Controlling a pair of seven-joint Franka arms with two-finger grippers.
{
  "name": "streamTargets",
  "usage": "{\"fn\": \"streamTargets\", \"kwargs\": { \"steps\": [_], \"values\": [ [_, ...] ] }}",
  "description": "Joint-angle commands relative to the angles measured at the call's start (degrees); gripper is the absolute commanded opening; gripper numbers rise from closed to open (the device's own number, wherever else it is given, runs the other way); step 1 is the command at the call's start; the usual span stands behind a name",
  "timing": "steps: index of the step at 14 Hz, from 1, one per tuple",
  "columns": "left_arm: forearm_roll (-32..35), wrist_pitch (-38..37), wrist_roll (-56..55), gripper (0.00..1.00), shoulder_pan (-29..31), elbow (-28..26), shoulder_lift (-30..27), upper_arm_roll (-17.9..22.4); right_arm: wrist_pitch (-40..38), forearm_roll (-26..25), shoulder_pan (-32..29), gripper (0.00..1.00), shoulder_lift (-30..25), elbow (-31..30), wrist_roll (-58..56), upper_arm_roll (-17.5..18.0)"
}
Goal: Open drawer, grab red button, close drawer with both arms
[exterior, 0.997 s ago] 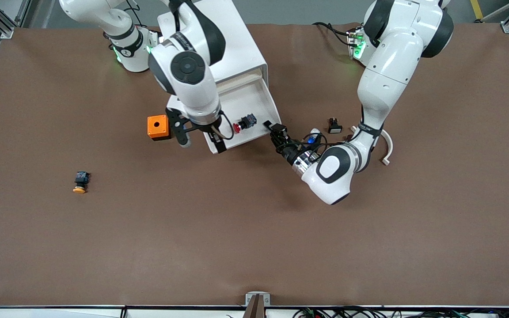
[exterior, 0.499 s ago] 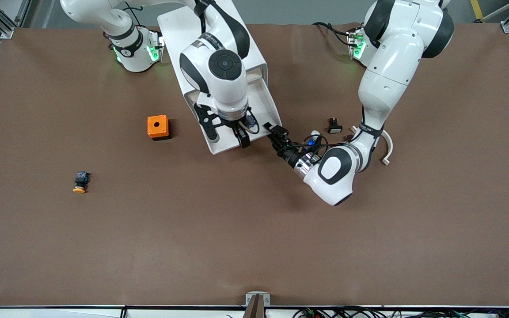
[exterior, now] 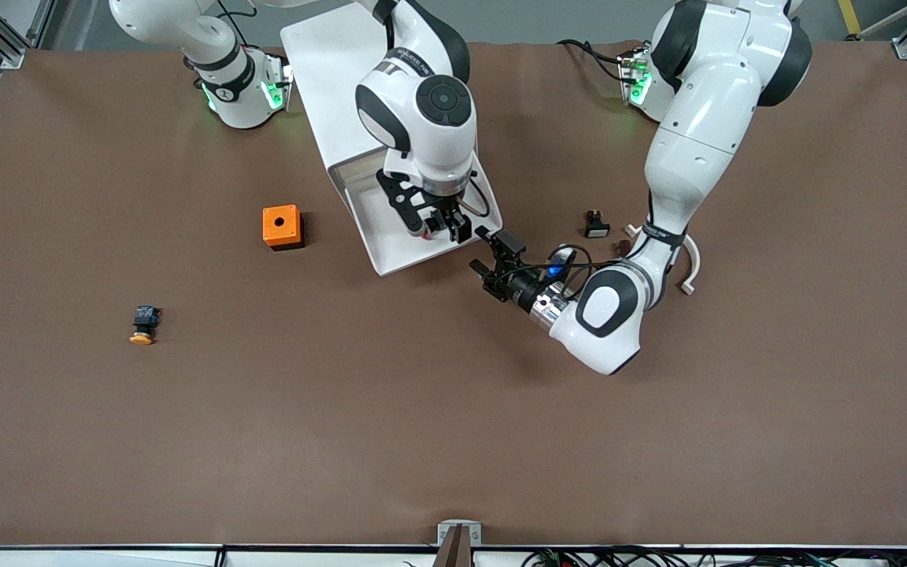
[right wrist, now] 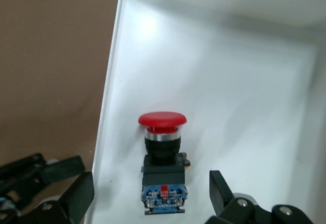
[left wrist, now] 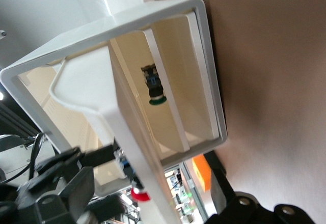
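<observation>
The white cabinet [exterior: 335,79] stands at the robots' side of the table, and its drawer [exterior: 390,248] is pulled out toward the front camera. The red-capped button [right wrist: 162,120] lies on its side on the drawer floor. My right gripper [exterior: 438,224] is still over the drawer, open, above the button's black and blue body without touching it. In the front view the button is mostly hidden under this gripper. My left gripper [exterior: 493,256] is open, just off the drawer's front corner toward the left arm's end. The drawer front [left wrist: 127,147] and the red cap [left wrist: 140,196] show in the left wrist view.
An orange cube with a hole [exterior: 281,227] sits beside the drawer toward the right arm's end. An orange-yellow-capped button [exterior: 142,325] lies nearer the front camera. A small black part [exterior: 596,226] and a white curved piece [exterior: 691,264] lie by the left arm. A green-capped button [left wrist: 154,87] lies in a lower compartment.
My right arm swung from beside the orange cube to over the open drawer and lowered its open gripper toward the button. My left gripper drew back slightly from the drawer front.
</observation>
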Motion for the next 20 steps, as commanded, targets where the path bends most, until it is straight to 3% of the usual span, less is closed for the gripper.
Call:
{"fn": "streamTargets", "kwargs": {
  "steps": [1,5,10,11,14,15,18,20],
  "values": [
    [-1.69,0.12,5.35,1.00,0.83,0.78,0.10,0.21,-0.87,-0.53,1.49,1.00,1.18,1.05,0.45,-0.39],
    [-1.16,0.12,14.92,1.00,1.80,2.79,0.10,0.38,-0.96,-0.53,2.37,1.00,1.53,-0.09,-1.49,-0.48],
    [-0.29,0.12,27.15,1.00,-0.13,6.05,-0.52,3.81,-2.18,-0.53,2.02,1.00,1.44,-0.27,-5.08,-0.48],
    [0.76,0.30,28.91,1.00,-0.39,7.71,-0.60,4.07,-2.27,-0.53,2.02,0.87,1.44,-0.27,-6.05,-0.48],
    [5.06,5.29,35.84,1.00,-1.97,9.39,-1.74,4.34,-2.54,-0.44,2.11,0.16,1.36,-0.09,-5.36,-0.48],
    [6.12,6.09,38.91,1.00,-2.15,9.66,-2.18,4.34,-2.63,0.08,2.11,0.00,1.27,0.08,-5.35,-0.48],
    [11.21,10.04,47.36,1.00,-3.73,10.54,-4.03,4.34,-5.94,0.17,1.67,0.00,0.39,1.83,-5.70,-0.48],
    [15.69,12.16,52.54,1.00,-4.70,10.80,-4.91,4.34,-13.75,0.35,-0.78,0.00,-0.23,7.44,-8.94,-0.57]
  ]
}}
